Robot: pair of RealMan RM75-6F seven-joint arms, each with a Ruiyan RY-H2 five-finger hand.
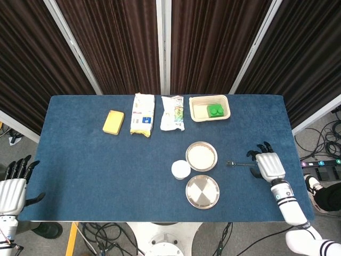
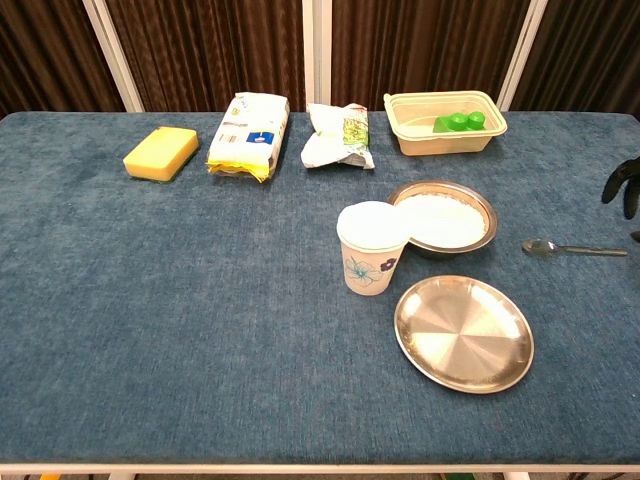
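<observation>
My right hand hovers over the blue table with its fingers spread and nothing in it, just right of the metal spoon. In the chest view only its fingertips show at the right edge, above the spoon's handle end. Left of the spoon stand a steel bowl of white powder, a paper cup and a bare steel plate. My left hand hangs past the table's left edge, fingers apart, holding nothing.
Along the far edge lie a yellow sponge, two white food packets and a beige tray with a green toy block in it. Cables trail on the floor off the right side.
</observation>
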